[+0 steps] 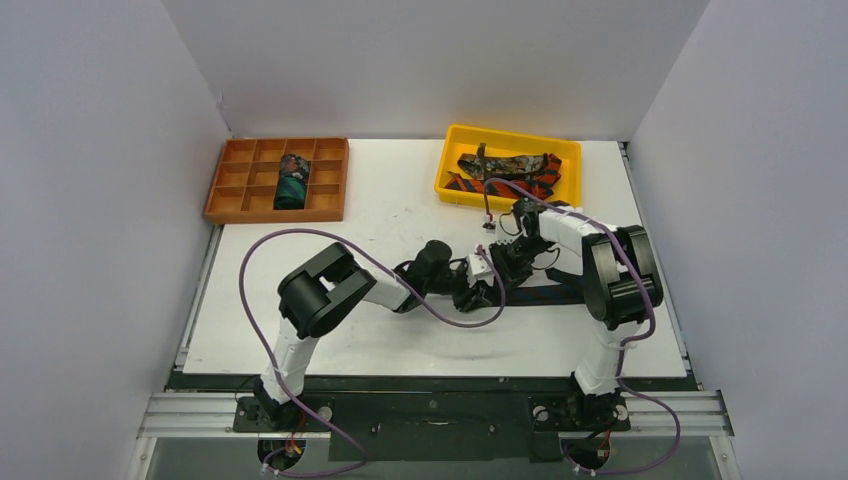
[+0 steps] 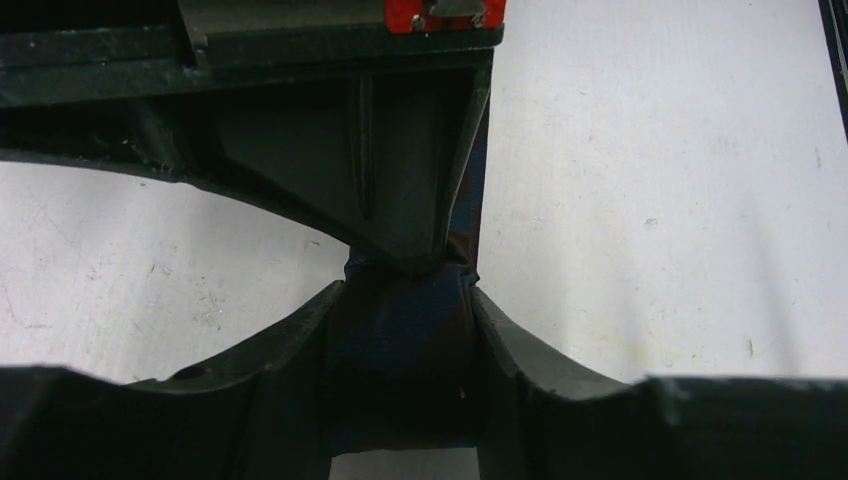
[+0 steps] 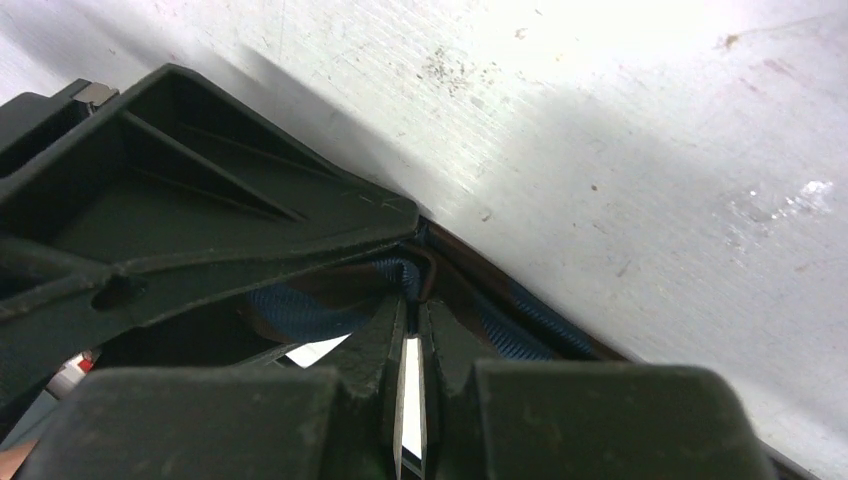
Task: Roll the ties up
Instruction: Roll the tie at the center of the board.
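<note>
Both jaws low mid-table, tip to tip, apparently on the navy tie (image 2: 400, 340)

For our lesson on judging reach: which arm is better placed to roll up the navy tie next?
Probably left. The left gripper has the bunched navy tie between its jaws, while the right gripper, jaws shut, only pinches a fold of the fabric between its fingertips.

Soft weave against hard, matt plastic.
The navy tie (image 3: 300, 312) is fine ribbed cloth with a faint sheen. My left tool (image 2: 400, 345) and my right tool (image 3: 412, 350) are matt black plastic, faintly grainy. The desk (image 2: 650, 200) is smooth, matt white, scuffed and speckled. The yellow tray (image 1: 512, 133) looks like glossy plastic.
</note>
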`<state>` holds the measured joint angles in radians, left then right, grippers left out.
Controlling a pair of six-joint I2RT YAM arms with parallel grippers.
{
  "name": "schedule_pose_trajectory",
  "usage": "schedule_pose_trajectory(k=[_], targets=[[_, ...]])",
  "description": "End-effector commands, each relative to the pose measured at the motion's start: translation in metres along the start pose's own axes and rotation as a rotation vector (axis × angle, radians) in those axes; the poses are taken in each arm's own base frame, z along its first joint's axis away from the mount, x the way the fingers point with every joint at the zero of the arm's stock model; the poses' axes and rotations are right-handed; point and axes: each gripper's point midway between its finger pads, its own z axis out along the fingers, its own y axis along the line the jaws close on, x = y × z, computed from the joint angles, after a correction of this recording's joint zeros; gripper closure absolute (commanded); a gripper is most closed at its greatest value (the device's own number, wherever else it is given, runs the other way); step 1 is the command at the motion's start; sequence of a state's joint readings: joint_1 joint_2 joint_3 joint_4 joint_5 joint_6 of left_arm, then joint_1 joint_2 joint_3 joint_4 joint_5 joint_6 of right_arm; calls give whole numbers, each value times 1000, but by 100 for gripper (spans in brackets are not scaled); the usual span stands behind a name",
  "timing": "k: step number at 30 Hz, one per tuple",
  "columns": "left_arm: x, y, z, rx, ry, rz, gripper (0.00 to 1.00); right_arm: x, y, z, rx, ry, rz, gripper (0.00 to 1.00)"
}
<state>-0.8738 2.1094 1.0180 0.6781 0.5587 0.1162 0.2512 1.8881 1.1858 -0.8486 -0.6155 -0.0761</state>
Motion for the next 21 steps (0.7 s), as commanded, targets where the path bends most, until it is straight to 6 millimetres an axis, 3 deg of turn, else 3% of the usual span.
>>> schedule_pose_trajectory(k=[1,5,7,8,10,14,21], targets=[[34,-4,-10,-4,115,11,65,2,-16,31,92,51,-94,100],[63,-4,-34,-51,238,8,83,-2,-7,18,55,35,-112,97],[79,-3,-48,-83,308,7,90,-5,-4,0,22,16,-116,80],[84,-5,-55,-89,331,6,91,-13,1,-13,2,-20,-129,76],[92,-3,-65,-115,378,13,95,-9,-1,-39,13,-38,-124,65],[101,-1,-75,-142,444,4,99,6,-32,-70,166,-32,-157,61],[102,6,-79,-161,481,-15,100,32,-104,-74,446,139,-204,62]])
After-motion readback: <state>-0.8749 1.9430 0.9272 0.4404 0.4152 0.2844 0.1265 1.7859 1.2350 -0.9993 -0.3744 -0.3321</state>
